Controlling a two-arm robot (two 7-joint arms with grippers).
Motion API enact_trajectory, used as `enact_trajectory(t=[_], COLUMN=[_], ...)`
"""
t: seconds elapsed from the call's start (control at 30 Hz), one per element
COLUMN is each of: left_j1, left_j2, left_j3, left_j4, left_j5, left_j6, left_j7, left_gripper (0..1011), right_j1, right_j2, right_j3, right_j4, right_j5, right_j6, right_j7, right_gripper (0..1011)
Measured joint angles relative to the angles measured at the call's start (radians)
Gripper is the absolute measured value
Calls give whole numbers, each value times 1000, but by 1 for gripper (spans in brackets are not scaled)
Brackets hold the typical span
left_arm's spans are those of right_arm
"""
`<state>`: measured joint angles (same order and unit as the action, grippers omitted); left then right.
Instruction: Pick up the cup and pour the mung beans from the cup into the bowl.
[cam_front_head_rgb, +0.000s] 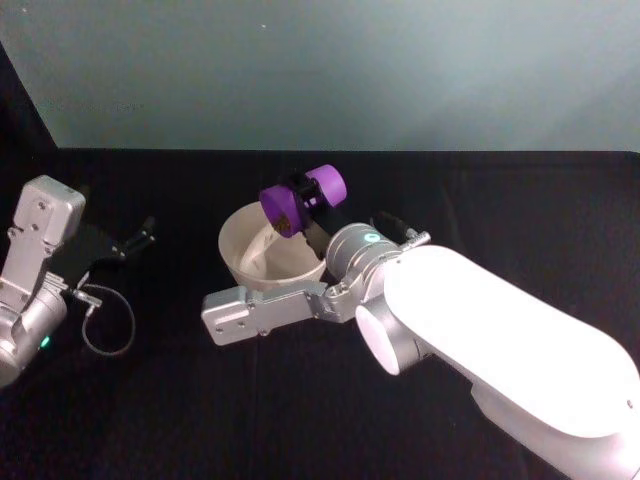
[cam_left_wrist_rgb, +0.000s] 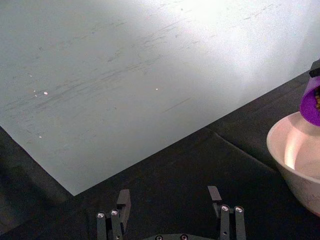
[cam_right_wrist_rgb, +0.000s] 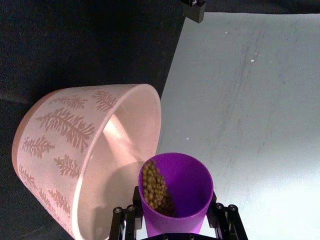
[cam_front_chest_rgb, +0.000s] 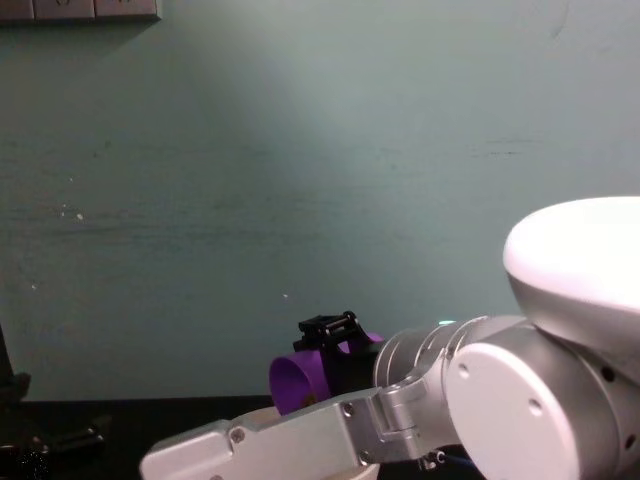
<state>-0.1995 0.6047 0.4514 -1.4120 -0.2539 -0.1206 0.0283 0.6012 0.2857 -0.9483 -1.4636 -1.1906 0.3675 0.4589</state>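
Pouring looks barely begun to me: right gripper (cam_right_wrist_rgb: 174, 219) clamps the purple cup (cam_front_head_rgb: 302, 198) tipped over the cream bowl (cam_front_head_rgb: 238, 252), mung beans (cam_right_wrist_rgb: 155, 187) at its lip, none landed; left gripper (cam_left_wrist_rgb: 169, 196) sits parked at left, fingers wide.

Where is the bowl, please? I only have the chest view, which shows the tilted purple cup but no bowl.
Observer: The bowl sits just under the mouth of the cup held by the right claw.
Operator: Are there beans in the cup?
Observer: Yes, mung beans are heaped along its lower side, reaching the rim.
Operator: And the left claw?
Observer: The left claw is open and empty, off to the bowl's left.
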Motion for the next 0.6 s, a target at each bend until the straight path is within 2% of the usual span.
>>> enact_trajectory(t=[0.2,0.6], left_j1=[0,0], left_j2=[0,0], left_j3=[0,0], left_j4=[0,0], left_j5=[0,0], left_j6=[0,0], left_j7=[0,0], left_gripper=[1000,1000], right_j1=[-3,-22], right_j2=[-5,-16], right_j3=[-1,22], right_j4=[0,-3], right_j5=[-31,-58], right_j6=[2,-9], right_j7=[6,9], right_gripper=[715,715])
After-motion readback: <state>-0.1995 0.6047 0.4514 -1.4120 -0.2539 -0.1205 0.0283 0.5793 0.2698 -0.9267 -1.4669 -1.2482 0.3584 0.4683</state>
